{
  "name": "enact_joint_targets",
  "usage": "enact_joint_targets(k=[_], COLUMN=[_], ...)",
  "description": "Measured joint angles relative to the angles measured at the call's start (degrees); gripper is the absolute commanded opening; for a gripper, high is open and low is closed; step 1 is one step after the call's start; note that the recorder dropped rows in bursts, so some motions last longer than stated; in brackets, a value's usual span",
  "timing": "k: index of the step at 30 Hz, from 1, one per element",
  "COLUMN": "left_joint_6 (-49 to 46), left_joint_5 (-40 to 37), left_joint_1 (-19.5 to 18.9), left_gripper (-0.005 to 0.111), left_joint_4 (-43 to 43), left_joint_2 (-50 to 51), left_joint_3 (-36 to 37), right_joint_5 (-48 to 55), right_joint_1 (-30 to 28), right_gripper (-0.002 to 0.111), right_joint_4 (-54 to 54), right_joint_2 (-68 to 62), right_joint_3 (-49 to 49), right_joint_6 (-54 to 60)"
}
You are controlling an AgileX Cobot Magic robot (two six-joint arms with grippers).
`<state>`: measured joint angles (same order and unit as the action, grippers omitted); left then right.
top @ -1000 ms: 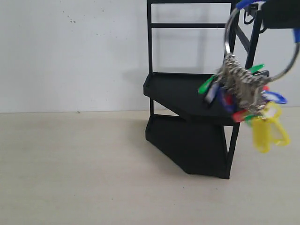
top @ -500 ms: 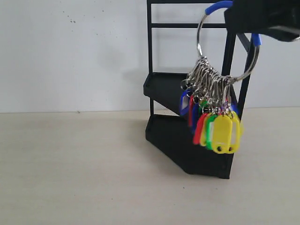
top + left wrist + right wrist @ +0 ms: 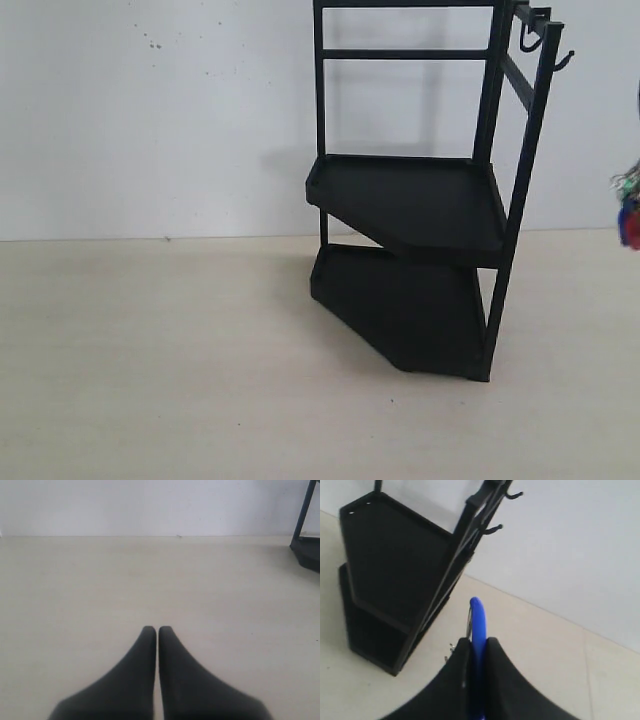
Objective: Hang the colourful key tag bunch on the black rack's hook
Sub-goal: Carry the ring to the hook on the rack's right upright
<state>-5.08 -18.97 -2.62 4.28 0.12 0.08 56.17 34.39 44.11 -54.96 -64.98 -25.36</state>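
Observation:
The black rack (image 3: 420, 200) stands at the centre right of the exterior view, with nothing hanging on it. The hook (image 3: 565, 61), a thin upturned prong, juts from its top right upright, beside a rounder curled hook (image 3: 528, 40). Only a sliver of the colourful key tag bunch (image 3: 629, 210) shows at the right edge, away from the rack. In the right wrist view my right gripper (image 3: 478, 640) is shut on the ring's blue sleeve (image 3: 477, 614), with the rack (image 3: 395, 575) beyond and two hooks (image 3: 494, 528) on its upright. My left gripper (image 3: 157, 628) is shut and empty above the table.
A pale table (image 3: 150, 360) runs to a white wall (image 3: 150, 110) behind the rack. A corner of the rack's base (image 3: 307, 547) shows in the left wrist view. Neither arm appears in the exterior view.
The right gripper and key tag bunch, earlier in front of the rack's upper right, have swung right, almost out of the exterior view. The rack has not moved.

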Motion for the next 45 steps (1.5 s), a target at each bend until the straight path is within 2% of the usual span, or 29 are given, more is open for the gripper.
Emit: enact_joint_targets(k=[7,14,16,20,24,30,40,45], left_joint_6=[0.0,0.0,0.0,0.0,0.0,0.0,0.0,0.0], left_joint_5=[0.0,0.0,0.0,0.0,0.0,0.0,0.0,0.0], left_joint_1=[0.0,0.0,0.0,0.0,0.0,0.0,0.0,0.0], left_gripper=[0.004,0.004,0.004,0.004,0.004,0.004,0.004,0.004], left_joint_4=[0.0,0.0,0.0,0.0,0.0,0.0,0.0,0.0], left_joint_2=[0.0,0.0,0.0,0.0,0.0,0.0,0.0,0.0], left_joint_3=[0.0,0.0,0.0,0.0,0.0,0.0,0.0,0.0], right_joint_5=[-2.74,-5.57,-6.43,-16.71,-27.87,-36.34,-36.99,-34.53], right_joint_1=[-1.17,-2.18,-6.03,-17.81,-25.74,-26.3,-26.3,-26.3], right_gripper=[0.0,0.0,0.0,0.0,0.0,0.0,0.0,0.0], right_joint_4=[7.93,15.1,14.61,7.09,-6.62,-8.17,-9.16,-15.45], right_joint_2=[-0.13,-5.94,-8.35,-9.83,-14.16,-16.39,-16.39,-16.39], right_joint_3=[0.0,-0.13,-0.84,-1.17,-1.22,-1.22,-1.22,-1.22], right_joint_6=[0.15,-2.61,-3.87,-1.62,9.39,10.57,10.91,20.28])
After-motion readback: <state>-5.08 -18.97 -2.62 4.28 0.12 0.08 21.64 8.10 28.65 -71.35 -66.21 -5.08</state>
